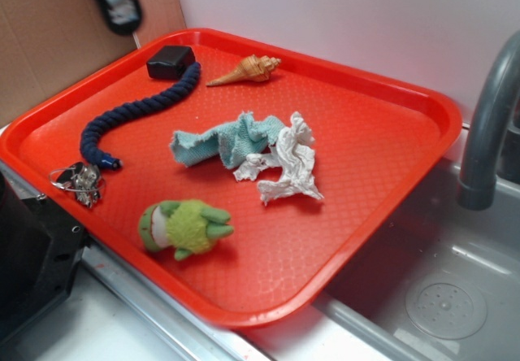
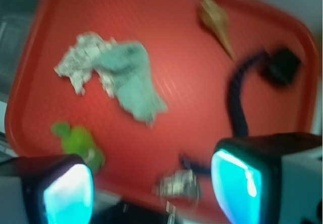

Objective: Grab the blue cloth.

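Red tray: blue cloth crumpled near centre, its right edge touching a white rag; navy rope at left, shell at far side, green plush toy and metal clip near front-left. Gripper hangs high above the tray's near-left edge, fingers wide apart, holding nothing.

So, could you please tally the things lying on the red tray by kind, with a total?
Cloths: 2, the pale teal-blue terry cloth and the white wrinkled rag.
Rope: 1, navy twisted rope.
Shell: 1, tan spiral seashell.
Plush toy: 1, green frog.
Black block: 1.
Metal clip: 1.
Total: 7.
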`<state>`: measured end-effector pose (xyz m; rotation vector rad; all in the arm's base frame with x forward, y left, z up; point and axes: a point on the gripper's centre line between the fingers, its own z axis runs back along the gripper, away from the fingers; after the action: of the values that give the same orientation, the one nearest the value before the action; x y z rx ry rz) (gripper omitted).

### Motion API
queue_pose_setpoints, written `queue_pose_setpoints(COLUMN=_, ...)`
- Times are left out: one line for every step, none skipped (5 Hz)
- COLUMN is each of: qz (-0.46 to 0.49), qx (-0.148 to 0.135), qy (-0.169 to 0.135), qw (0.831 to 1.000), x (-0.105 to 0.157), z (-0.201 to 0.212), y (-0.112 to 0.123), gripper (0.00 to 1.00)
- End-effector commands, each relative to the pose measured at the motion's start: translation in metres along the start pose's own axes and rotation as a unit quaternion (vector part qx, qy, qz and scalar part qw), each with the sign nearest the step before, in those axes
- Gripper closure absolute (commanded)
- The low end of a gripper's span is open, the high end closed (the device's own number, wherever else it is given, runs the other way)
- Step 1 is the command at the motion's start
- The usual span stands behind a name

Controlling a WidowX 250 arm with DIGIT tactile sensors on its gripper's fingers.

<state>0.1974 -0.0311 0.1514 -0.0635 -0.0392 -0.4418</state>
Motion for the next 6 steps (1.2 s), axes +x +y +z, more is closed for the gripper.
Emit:
queue_pose_setpoints(qz=-0.222, qx=-0.009, qy=0.003, qw=0.975, x=0.029, z=-0.067, y=-0.034, gripper=0.00)
queue_pose_setpoints(qz=-0.238, qx=-0.045, qy=-0.008, qw=0.970, x=0.032, z=-0.087, y=-0.033, gripper=0.00)
queue_pose_setpoints(qz=-0.210, qx=-0.030, qy=-0.024, qw=0.977, x=0.031, z=-0.087, y=-0.031, gripper=0.00)
queue_pose_setpoints(qz=-0.210, qx=-0.030, qy=-0.024, qw=0.977, x=0.031, z=-0.087, y=-0.031, gripper=0.00)
queue_pose_setpoints(qz=-0.210, qx=-0.030, qy=-0.024, qw=0.977, x=0.031, z=-0.087, y=-0.031, gripper=0.00)
queue_pose_setpoints(qz=-0.210, qx=-0.030, qy=-0.024, qw=0.977, x=0.031, z=-0.087, y=-0.031, gripper=0.00)
